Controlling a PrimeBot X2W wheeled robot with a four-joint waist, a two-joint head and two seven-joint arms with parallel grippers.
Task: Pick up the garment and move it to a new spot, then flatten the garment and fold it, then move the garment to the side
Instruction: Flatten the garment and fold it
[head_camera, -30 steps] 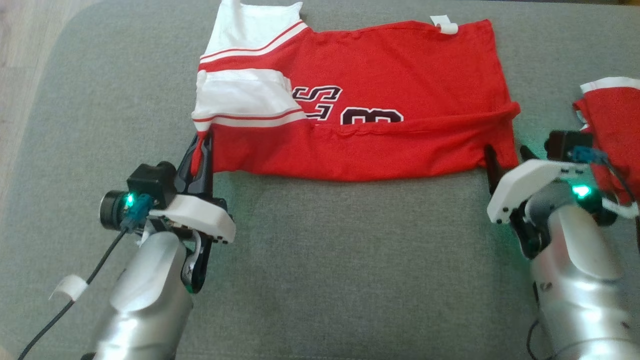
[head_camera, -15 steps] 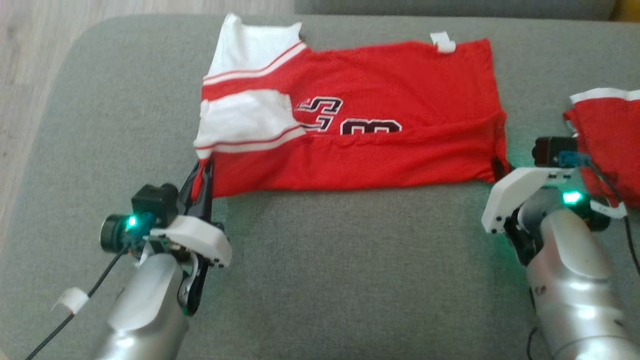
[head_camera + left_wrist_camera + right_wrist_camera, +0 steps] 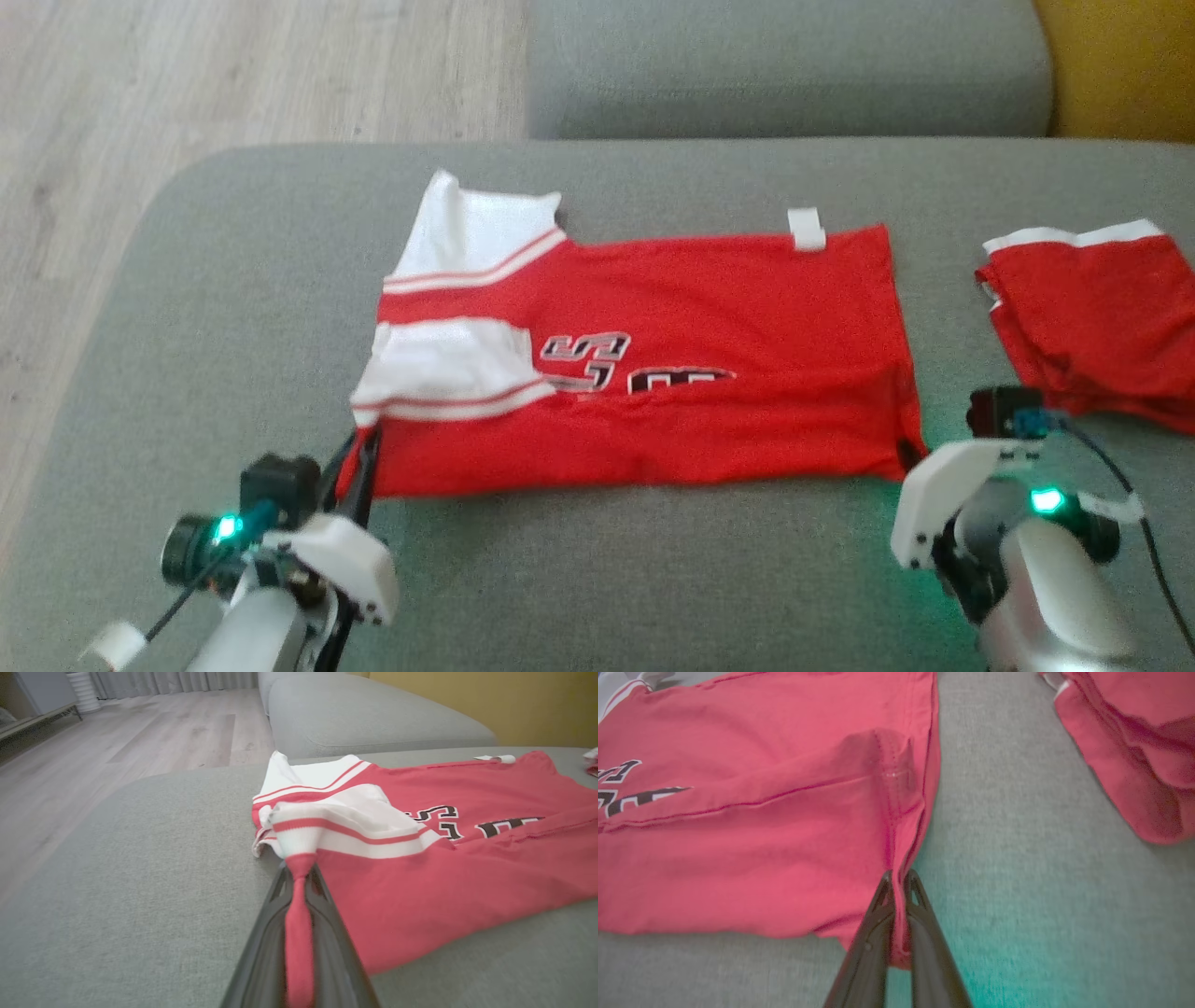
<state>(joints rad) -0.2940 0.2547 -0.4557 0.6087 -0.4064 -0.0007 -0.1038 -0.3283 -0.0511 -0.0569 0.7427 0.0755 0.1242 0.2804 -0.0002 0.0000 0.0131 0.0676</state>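
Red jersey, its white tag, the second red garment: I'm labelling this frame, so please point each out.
Red jersey (image 3: 709,299), head view, plain red cloth near its far edge.
White tag (image 3: 807,230), head view, middle of the tag.
Second red garment (image 3: 1092,308), head view, its red middle.

Overall light: falling bright, soft and even across the grey cushion (image 3: 653,560).
Shadows: lying thin and faint under the garment (image 3: 709,308) along its near edge; darkening 1 fold at its right corner.
Green glow: spilling from the 2 wrist lamps (image 3: 1046,501) onto the grey cushion; tinting the right wrist view's lower right teal.
Glare: shining pale off the wooden floor (image 3: 233,75).
Head view: smearing slightly throughout, softening the garment's lettering.
Left wrist view: showing the lettering crisp; blurring the dark fingers (image 3: 264,961) near the lens.
Right wrist view: blurring toward the edges, smudging the second red cloth (image 3: 1134,742).
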